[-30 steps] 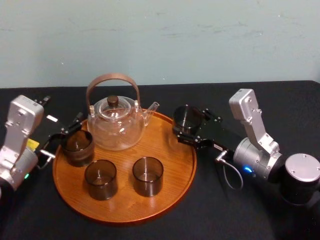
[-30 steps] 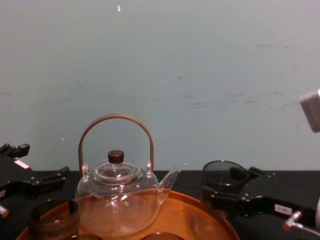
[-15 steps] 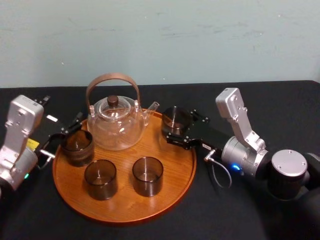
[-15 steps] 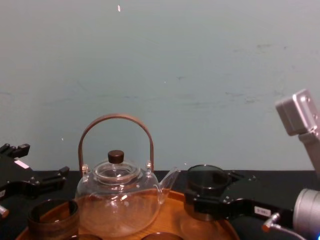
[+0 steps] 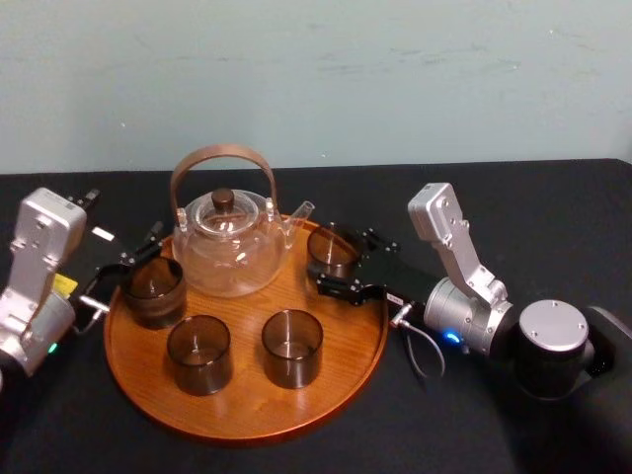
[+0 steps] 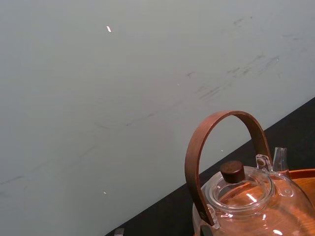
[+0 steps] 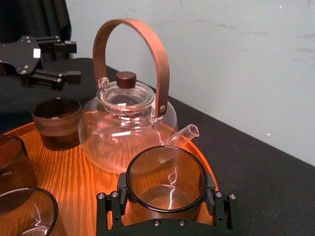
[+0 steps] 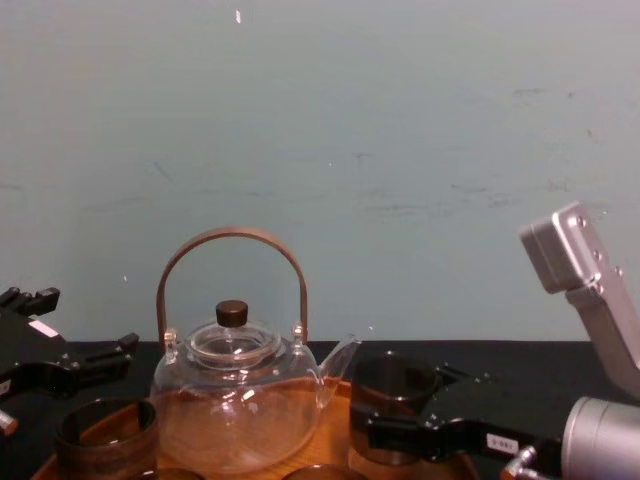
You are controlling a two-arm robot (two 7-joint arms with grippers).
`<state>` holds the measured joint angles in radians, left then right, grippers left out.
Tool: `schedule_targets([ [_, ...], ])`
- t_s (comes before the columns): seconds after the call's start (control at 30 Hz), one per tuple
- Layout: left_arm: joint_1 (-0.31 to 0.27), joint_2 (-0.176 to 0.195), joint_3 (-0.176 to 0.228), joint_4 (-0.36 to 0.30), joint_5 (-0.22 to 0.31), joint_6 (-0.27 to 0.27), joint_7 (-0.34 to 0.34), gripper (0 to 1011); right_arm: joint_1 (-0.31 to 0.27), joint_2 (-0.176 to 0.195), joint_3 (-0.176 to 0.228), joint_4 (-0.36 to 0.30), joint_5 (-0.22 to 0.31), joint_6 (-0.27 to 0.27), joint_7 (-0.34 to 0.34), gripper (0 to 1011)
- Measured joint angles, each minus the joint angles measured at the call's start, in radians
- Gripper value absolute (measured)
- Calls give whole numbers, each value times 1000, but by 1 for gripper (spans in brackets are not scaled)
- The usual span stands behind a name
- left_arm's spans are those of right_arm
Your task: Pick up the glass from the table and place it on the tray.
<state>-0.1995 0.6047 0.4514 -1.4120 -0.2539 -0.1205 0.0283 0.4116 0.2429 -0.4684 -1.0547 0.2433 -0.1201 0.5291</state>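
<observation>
The tray [image 5: 247, 393] is a wide round disc of orange-brown wood with visible grain and a low raised rim, sitting on a black tablecloth [image 5: 553, 207]. There are four short smoky tumblers, all cylindrical with dark rims. Three stand free on the wood: one at ten o'clock [image 5: 153, 289], and two nearer the middle at eight [image 5: 198, 353] and four o'clock [image 5: 292, 346]. The fourth, the glass [image 7: 166, 179], is upright over the tray at about two o'clock, just beside the spout of the teapot. The right gripper [image 5: 338, 262] has its black fingers clamped on either side of it. Whether its base touches the wood I can't quite tell. The one teapot [image 5: 229, 252] at twelve o'clock is clear and round-bellied, with a bent wooden hoop handle and a dark knob. The left gripper [image 5: 128, 259] sits at the tray's ten o'clock edge, fingers spread and empty.
</observation>
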Motion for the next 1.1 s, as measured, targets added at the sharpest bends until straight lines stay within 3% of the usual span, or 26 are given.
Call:
schedule_targets([
  [0.37,0,0,0,0,0,0,0,1002,9,-11,-12,36,-21,-4,-11,904],
  [1.1,0,0,0,0,0,0,0,1001,8,-12,-12,36,-24,-3,-15,904],
])
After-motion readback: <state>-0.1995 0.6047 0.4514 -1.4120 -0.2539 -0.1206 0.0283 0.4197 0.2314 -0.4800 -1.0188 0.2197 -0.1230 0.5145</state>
